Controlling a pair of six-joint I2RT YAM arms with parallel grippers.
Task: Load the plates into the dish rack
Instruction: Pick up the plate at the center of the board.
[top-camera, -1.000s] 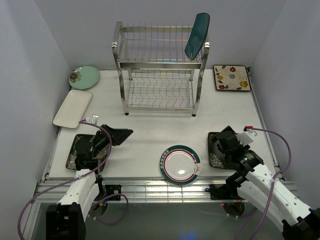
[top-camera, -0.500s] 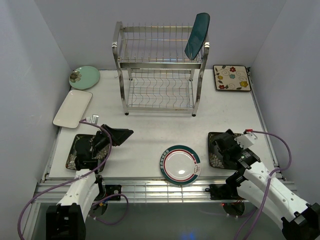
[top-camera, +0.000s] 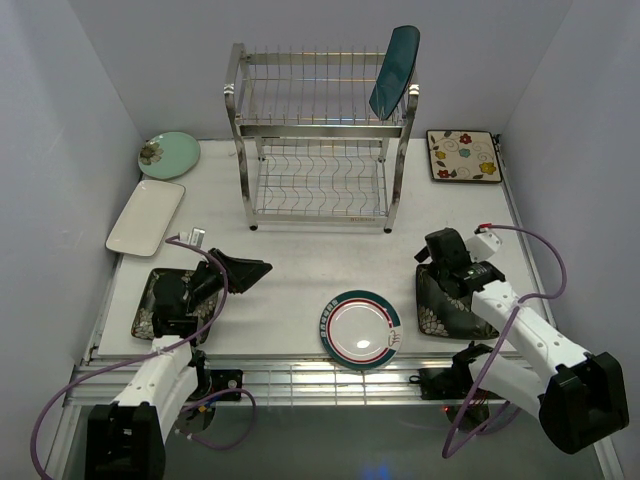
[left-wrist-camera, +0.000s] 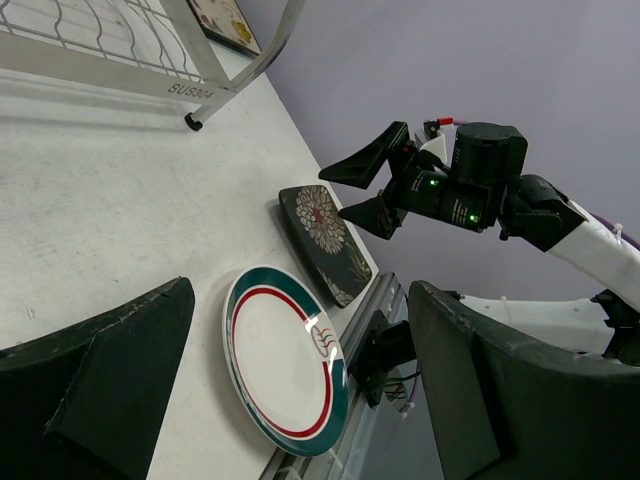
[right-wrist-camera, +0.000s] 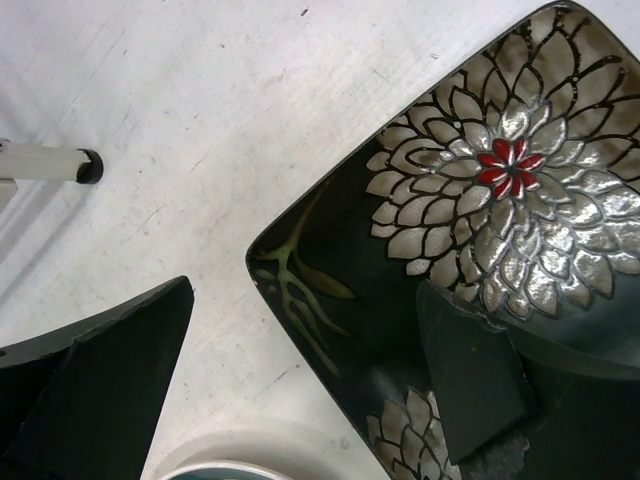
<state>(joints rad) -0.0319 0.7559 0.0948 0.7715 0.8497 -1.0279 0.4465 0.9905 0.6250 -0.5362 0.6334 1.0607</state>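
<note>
Pickup of dark floral plate (right-wrist-camera: 480, 200) at 4 o'clock, with right gripper (left-wrist-camera: 372, 190) spread wide over it.
Next: lower, pinch rim, lift to dish rack (top-camera: 320, 130) at 12 o'clock — with left gripper (top-camera: 248, 270) agape, empty.

Dish rack (top-camera: 318, 130): shiny bare steel. Teal plate (top-camera: 395, 72): plain, dark. Pale green round plate (top-camera: 169, 155): a darker motif at one edge. White rectangular plate (top-camera: 146, 216): unpatterned. Cream square plate (top-camera: 463, 156): dark border, scattered red, yellow and dark flowers. Round white plate (left-wrist-camera: 285, 370): red ring, teal rim. Left dark square plate (top-camera: 146, 318): pale floral pattern. Right dark square plate (right-wrist-camera: 470, 210): black, silver-white blossom, red centre. Bench (top-camera: 300, 260): white.
</note>
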